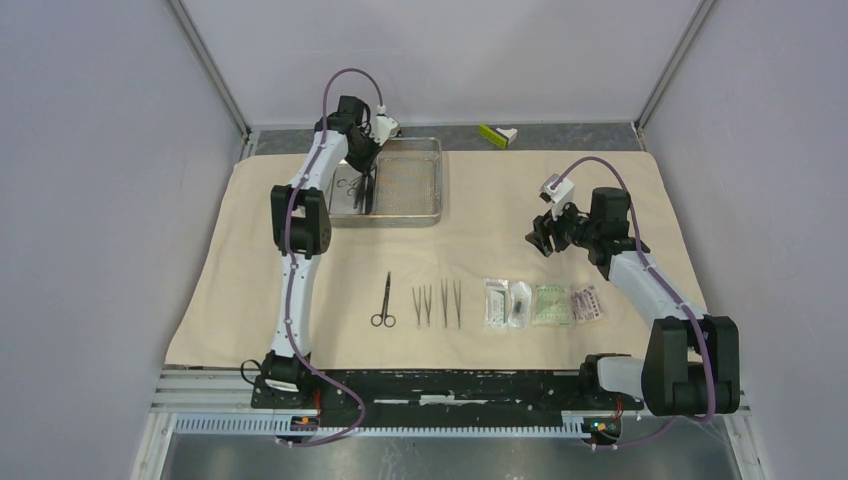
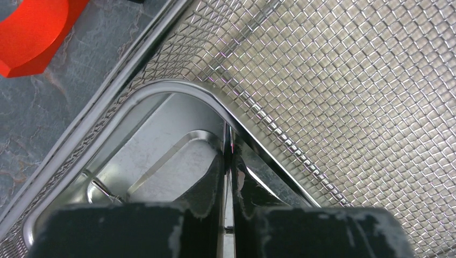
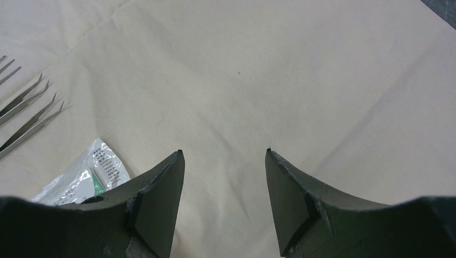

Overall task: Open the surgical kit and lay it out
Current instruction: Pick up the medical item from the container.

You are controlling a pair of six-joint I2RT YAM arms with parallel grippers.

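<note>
Left gripper (image 2: 230,161): fingers pinched together on a thin metal instrument inside the inner tray (image 2: 161,145), near its rounded corner; a hold suited to lifting it out, I judge
Inner tray: in the left half of the mesh steel tray (image 2: 349,97), at the far-left corner of the cloth wrap (image 3: 269,64); instruments (image 1: 350,186) lie inside
Right gripper (image 3: 225,161): jaws apart, empty, over bare cloth toward the right edge; probably parked clear
Laid out: scissors (image 1: 383,300), tweezers (image 1: 422,304), four packets (image 1: 549,303); one spaced row toward the near edge, each easy to reach
Writing: dark print on one packet; too small to read
</note>
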